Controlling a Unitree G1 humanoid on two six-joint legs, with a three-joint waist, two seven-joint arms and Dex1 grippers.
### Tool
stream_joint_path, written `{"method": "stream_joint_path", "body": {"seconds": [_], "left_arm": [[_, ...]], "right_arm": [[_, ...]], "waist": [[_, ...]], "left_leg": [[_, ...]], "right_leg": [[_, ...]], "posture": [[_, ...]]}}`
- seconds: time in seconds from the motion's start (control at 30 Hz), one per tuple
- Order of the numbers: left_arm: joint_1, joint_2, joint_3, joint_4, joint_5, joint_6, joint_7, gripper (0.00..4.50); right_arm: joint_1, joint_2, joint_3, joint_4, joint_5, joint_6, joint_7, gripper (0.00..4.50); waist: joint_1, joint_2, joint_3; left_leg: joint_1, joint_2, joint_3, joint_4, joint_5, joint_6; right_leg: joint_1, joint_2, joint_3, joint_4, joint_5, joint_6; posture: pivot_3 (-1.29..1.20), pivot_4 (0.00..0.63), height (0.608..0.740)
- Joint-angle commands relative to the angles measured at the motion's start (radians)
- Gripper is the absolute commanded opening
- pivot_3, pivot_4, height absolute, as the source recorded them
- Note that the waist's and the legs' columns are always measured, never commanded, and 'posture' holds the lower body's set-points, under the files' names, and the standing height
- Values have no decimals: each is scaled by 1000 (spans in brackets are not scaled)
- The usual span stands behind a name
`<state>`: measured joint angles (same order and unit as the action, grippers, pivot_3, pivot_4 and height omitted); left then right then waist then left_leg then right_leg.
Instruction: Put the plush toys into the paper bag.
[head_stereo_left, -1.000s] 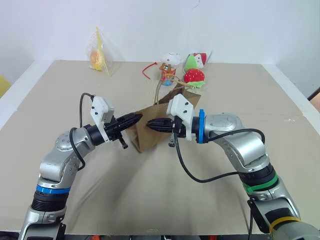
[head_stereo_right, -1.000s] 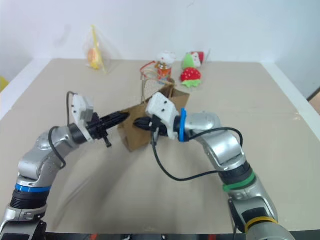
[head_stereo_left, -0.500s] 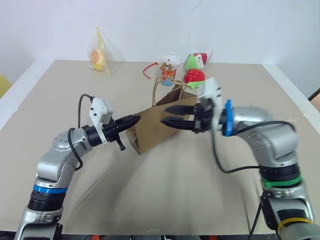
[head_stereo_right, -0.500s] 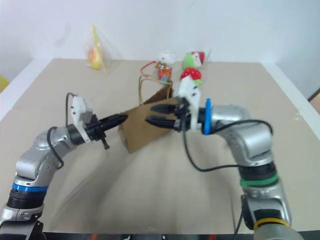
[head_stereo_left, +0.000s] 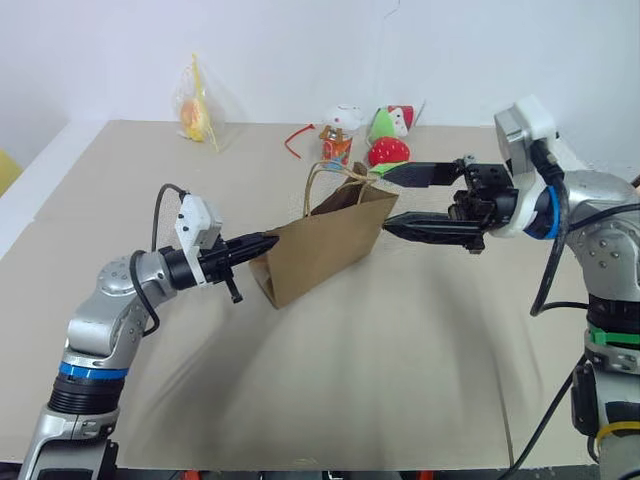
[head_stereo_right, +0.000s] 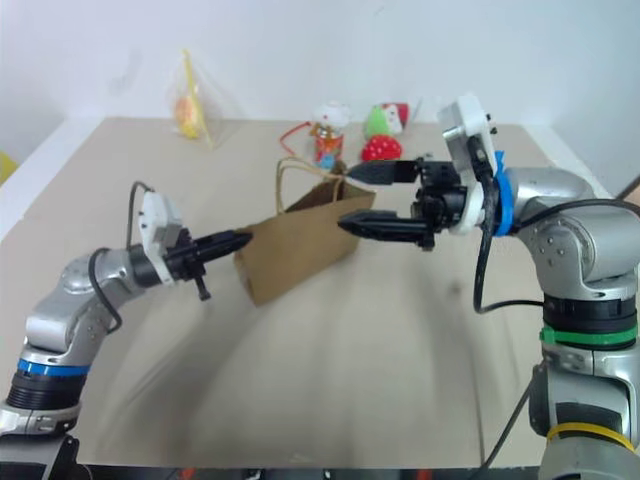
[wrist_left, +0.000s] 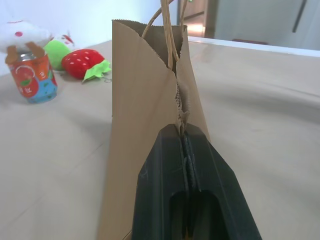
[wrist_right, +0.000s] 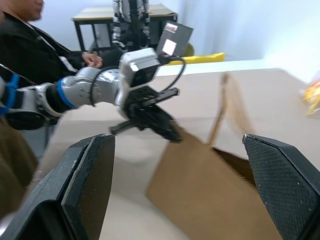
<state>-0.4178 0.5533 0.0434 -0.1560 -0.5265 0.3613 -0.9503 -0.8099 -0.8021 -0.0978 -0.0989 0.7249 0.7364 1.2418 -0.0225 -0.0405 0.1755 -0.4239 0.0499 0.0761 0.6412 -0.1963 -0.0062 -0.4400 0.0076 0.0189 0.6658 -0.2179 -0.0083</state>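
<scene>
My right hand (head_stereo_left: 392, 198), its fingers now spread wide and released from the paper bag (head_stereo_left: 322, 248), is withdrawing toward 3 o'clock, while my left hand (head_stereo_left: 262, 243) is clenching the bag's edge at desk (head_stereo_left: 400, 370) centre, leaving it ready for toys.

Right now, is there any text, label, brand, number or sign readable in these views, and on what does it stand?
No text can be read.
Paper bag: plain brown, no print.
Cup toy: coloured printed pattern, too blurred to read as words.
Clear plastic bag: no legible label.
Left gripper and right gripper: no markings visible.
</scene>
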Motion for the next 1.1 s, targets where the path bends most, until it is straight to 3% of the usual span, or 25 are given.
{"method": "stream_joint_path", "body": {"seconds": [0.03, 0.43, 0.73, 1.1], "left_arm": [[-43, 29, 19, -20, 0, -49, -46, 0], [-41, 66, -10, -209, -107, 1, -154, 0], [-30, 43, -30, -299, -178, 44, -147, 0], [58, 110, -77, -108, -24, -92, -283, 0]], "right_arm": [[-55, -46, -28, 31, -21, -49, 33, 4407], [-101, -127, -36, 98, -68, -87, 61, 4407], [-115, -158, -42, 106, -63, -76, 77, 4407], [-108, -156, -45, 76, -33, -60, 73, 4407]], "waist": [[0, 0, 0], [-1, 0, 0], [0, 0, 0], [0, 1, 0]], "left_leg": [[0, 0, 0, 0, 0, 0], [0, 0, 0, -1, 0, 0], [0, 0, 0, 0, 0, 0], [1, 0, 0, -1, 0, 0]], "right_leg": [[0, 0, 0, 0, 0, 0], [-1, 0, 1, 0, -1, 0], [0, 0, 1, 0, -1, 0], [0, 1, 0, 0, -1, -2]], "posture": [[0, 150, 740], [0, 150, 740], [0, 150, 740], [0, 150, 740]]}}
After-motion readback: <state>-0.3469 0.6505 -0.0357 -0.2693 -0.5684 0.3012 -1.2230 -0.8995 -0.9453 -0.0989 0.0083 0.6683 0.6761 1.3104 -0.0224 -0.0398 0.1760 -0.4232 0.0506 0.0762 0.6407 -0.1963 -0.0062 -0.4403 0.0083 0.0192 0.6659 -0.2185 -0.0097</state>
